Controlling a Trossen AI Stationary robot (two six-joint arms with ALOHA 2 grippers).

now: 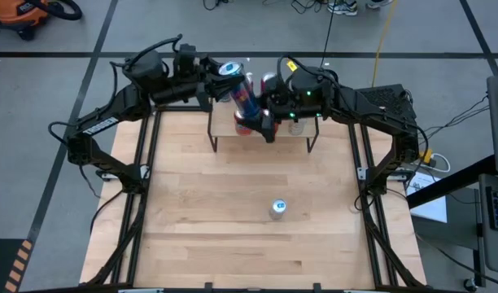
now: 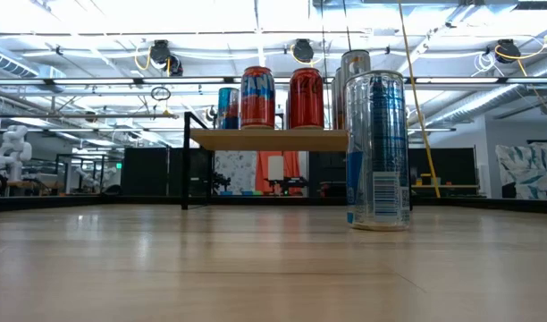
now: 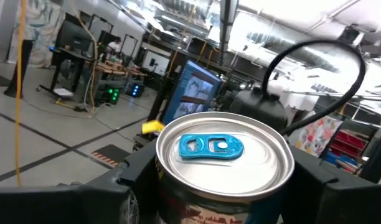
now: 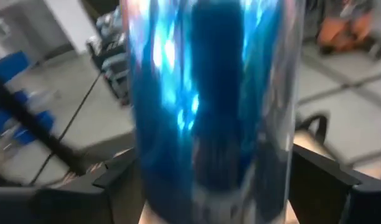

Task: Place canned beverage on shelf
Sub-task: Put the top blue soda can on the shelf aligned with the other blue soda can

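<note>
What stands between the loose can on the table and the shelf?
Nothing visible: bare wood lies between the loose can and the shelf. The shelf top is crowded, though: other cans stand on it, and the left gripper holds a blue-and-red can there, beside the right gripper.

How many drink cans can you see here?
At least 7. A lone can stands on the table; the left gripper holds another; at least five more show at the shelf: a blue can, a red-and-blue can, red cans, a silver can. Others may hide behind.
</note>
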